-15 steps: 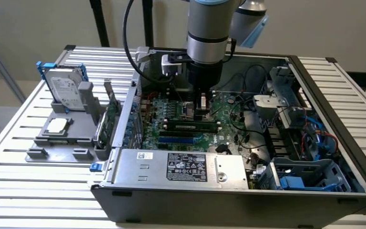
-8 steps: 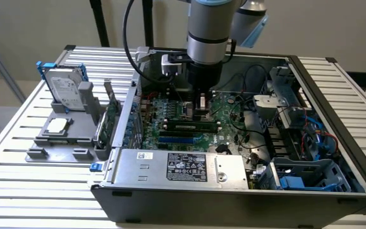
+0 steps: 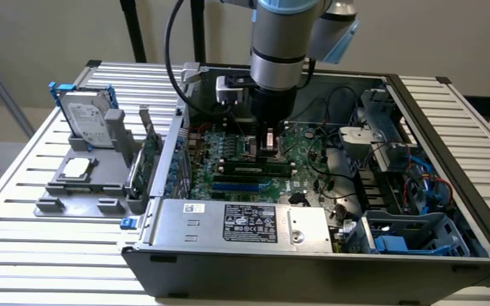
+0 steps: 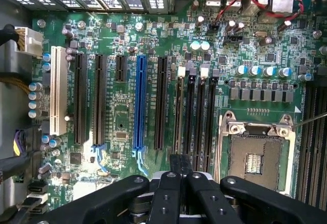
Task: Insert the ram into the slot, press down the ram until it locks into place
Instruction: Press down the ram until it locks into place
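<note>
Two black fingers [image 4: 171,185] of the gripper [image 4: 180,163] are clenched tip to tip with nothing visible between them, which I judge suits pushing rather than carrying. The tips hang low over the motherboard [image 4: 117,116], partway along the four black memory slots [image 4: 195,111] beside the open CPU socket [image 4: 255,157]. In the exterior view the ram [image 3: 255,169] stands on edge in its slot [image 3: 224,171], just in front of the gripper. Its long axis runs from that view's left to its right, parallel to the neighbouring sockets. Whether the end clips have latched cannot be told
</note>
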Available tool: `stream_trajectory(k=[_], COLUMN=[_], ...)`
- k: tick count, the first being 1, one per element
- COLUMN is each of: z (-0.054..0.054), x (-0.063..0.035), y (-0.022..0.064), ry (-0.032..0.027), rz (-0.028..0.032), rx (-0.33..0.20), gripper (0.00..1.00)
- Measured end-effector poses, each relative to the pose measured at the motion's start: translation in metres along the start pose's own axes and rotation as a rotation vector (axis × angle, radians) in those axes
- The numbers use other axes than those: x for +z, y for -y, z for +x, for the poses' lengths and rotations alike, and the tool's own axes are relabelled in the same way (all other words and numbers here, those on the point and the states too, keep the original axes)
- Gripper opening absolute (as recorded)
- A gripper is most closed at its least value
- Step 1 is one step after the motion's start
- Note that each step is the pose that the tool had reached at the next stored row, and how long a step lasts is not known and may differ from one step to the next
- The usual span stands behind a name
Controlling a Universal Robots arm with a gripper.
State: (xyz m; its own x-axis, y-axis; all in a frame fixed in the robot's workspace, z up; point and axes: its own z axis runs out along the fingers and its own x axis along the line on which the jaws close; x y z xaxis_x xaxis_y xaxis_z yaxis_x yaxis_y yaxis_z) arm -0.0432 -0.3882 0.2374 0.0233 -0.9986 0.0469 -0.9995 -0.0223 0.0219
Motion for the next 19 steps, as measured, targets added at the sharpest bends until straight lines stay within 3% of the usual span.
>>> stream_trajectory(k=[15, 17, 19], z=[0.000, -0.001, 0.000], x=[0.0103, 0.0084, -0.0007], y=[-0.0008, -0.0010, -0.0012], ry=[0.0023, 0.0046, 0.0033], rz=[0.0005, -0.0002, -0.0017], rx=[0.000, 0.000, 0.000], gripper=[0.11, 0.11, 0.11])
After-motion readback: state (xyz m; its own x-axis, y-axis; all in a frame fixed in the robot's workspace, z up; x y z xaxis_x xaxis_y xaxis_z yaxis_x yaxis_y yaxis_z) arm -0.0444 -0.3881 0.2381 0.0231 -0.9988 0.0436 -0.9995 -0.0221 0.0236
